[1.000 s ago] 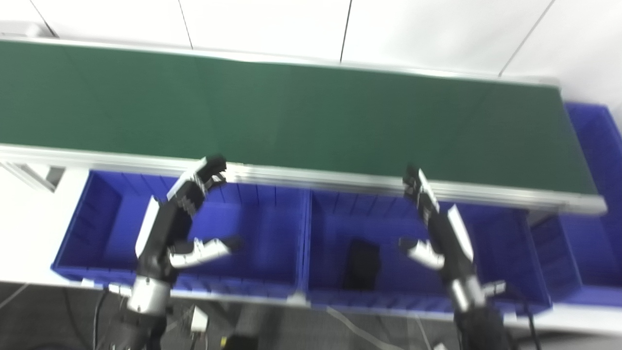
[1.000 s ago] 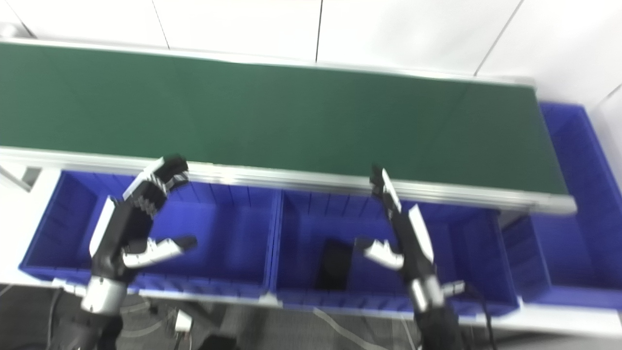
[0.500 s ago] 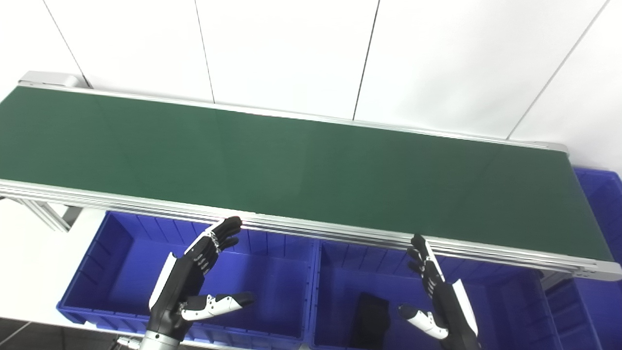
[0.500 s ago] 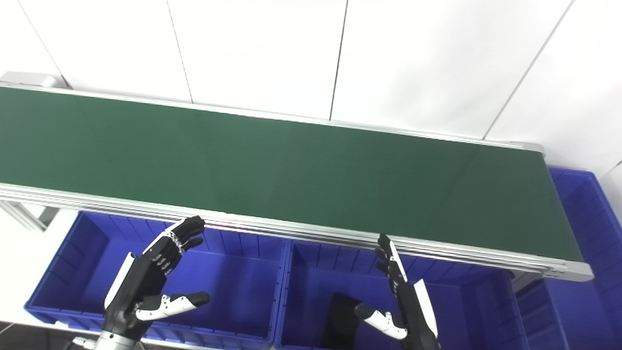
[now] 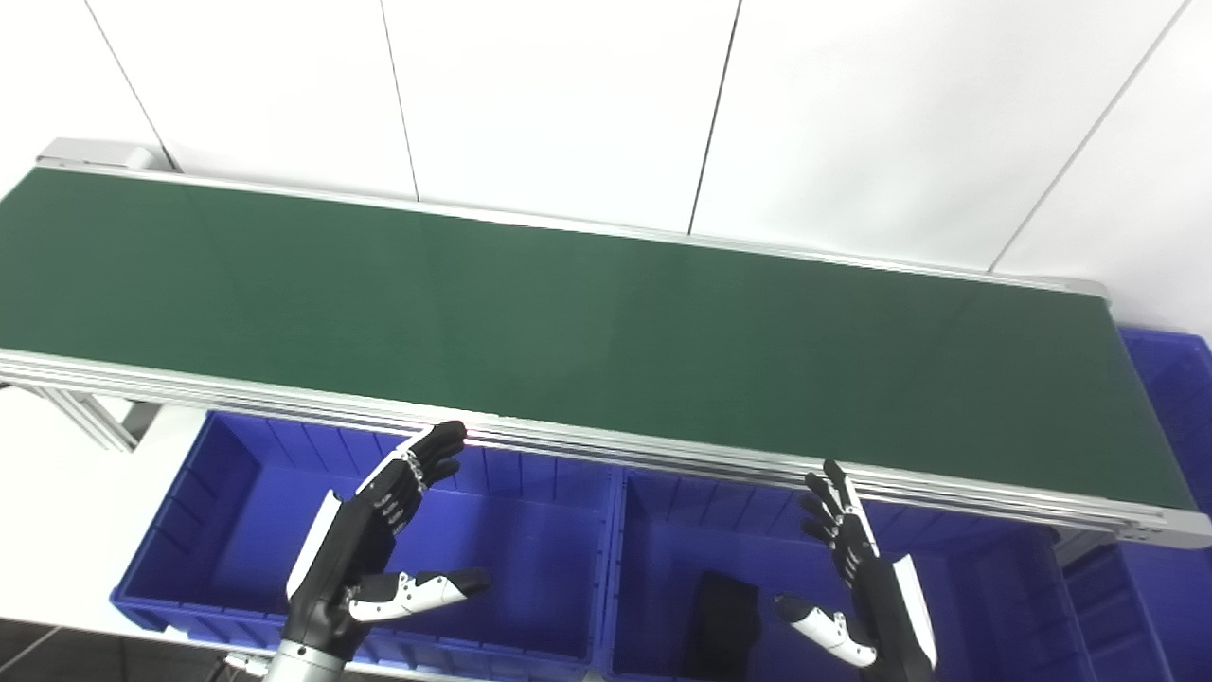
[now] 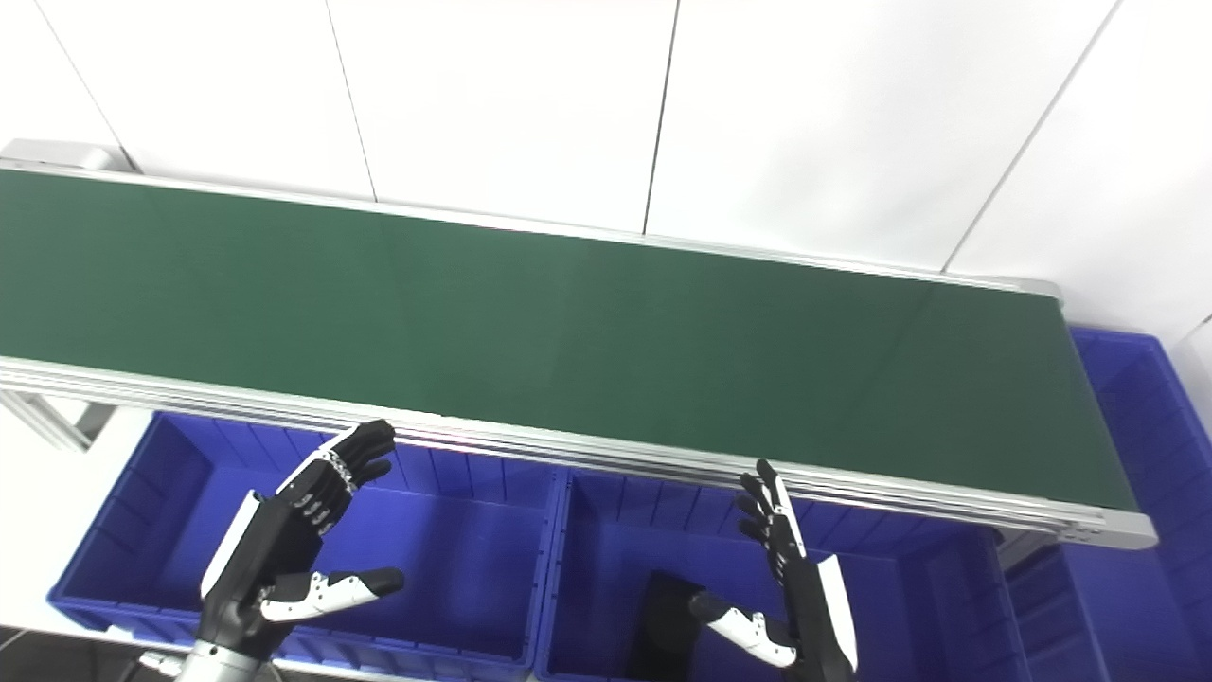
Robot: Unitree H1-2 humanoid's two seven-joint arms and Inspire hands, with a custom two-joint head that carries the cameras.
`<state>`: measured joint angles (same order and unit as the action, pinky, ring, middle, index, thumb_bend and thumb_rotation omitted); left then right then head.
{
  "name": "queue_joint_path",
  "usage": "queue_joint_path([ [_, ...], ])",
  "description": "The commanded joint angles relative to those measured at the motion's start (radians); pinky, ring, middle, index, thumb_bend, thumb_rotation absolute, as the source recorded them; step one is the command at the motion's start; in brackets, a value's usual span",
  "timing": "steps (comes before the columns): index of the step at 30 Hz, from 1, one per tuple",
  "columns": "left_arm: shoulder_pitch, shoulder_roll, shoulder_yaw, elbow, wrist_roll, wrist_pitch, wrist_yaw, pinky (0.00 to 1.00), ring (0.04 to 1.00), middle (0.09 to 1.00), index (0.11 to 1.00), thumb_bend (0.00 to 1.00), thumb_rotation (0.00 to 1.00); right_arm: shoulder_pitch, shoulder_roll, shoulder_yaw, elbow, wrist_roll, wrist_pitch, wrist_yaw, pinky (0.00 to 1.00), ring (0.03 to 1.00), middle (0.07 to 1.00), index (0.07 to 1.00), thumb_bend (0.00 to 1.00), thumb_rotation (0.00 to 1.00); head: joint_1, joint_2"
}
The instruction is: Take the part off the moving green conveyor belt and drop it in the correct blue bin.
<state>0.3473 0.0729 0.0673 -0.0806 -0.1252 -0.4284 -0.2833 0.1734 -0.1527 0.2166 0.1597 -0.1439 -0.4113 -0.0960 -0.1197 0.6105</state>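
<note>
Hovering low and nearest: left hand over the left blue bin, right hand over the middle blue bin, both empty with fingers spread apart. Lying dark in that middle bin, just beside the right thumb: a black part. Beyond, running bare: green conveyor belt, no part on it anywhere in view. Risking a late, fumbled snatch once something arrives, with the aluminium rail close above the fingertips.
</note>
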Motion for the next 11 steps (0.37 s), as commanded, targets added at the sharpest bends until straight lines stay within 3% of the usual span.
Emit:
queue_joint_path([
  [1, -0.003, 0.016, 0.004, -0.018, -0.027, -0.04, -0.012, 0.89, 0.907, 0.895, 0.868, 0.73, 0.2, -0.002, 0.011, 0.007, -0.038, -0.005, -0.059, -0.034, 0.83, 0.889, 0.927, 0.973, 0.97, 0.65, -0.027, 0.004],
  [11, 0.006, 0.026, 0.0, -0.016, -0.056, -0.04, -0.01, 0.89, 0.904, 0.898, 0.873, 0.77, 0.21, 0.003, 0.01, 0.03, -0.056, -0.039, -0.059, -0.101, 0.86, 0.903, 0.933, 0.98, 0.95, 0.69, 0.003, 0.029],
])
